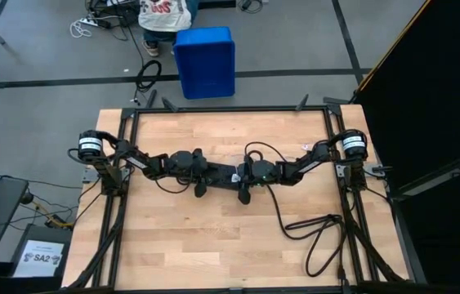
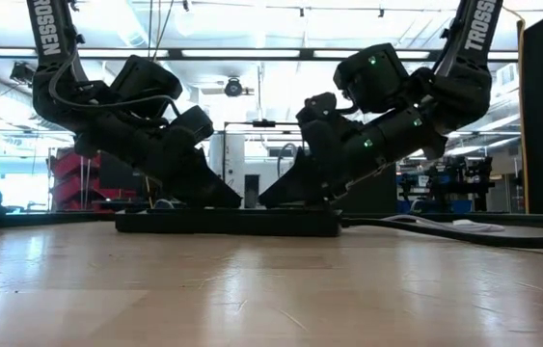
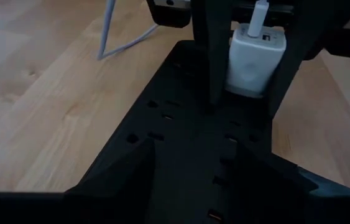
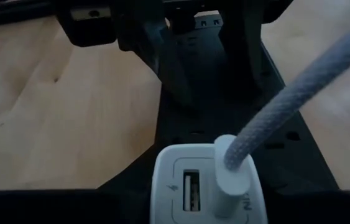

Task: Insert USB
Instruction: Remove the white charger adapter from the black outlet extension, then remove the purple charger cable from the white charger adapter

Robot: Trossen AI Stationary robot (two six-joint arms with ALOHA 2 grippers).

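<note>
At the centre of the high view both dark arms meet over a long black plastic power strip (image 1: 217, 175) lying across the pale wooden table (image 1: 213, 253). The left gripper (image 1: 199, 174) sits on the strip's left part; its jaws stand apart astride the strip's width, seemingly bracing it, though I cannot tell whether the pads press its sides. The right gripper (image 1: 246, 181) is at the strip's right part, its dark fingers (image 3: 212, 56) flanking a small white square charger block (image 3: 253, 62) that stands upright on the strip's face. How tightly they clasp the block I cannot tell. The USB, a thin white woven cable with a white plug (image 4: 234, 177), is already seated in one port of the block, beside an empty port; the cable rises toward the upper right of the right wrist view.

The main risk, as I judge it, is the block tilting if its prongs miss the slots, or the strip sliding should the bracing grip slip. A pull on the cable could also unseat the plug.

The thick black cord (image 1: 319, 233) loops at the lower right of the high view, clear of both grippers. Bare wood lies all around the strip, well inside the table's black frame rails (image 1: 230, 109).
</note>
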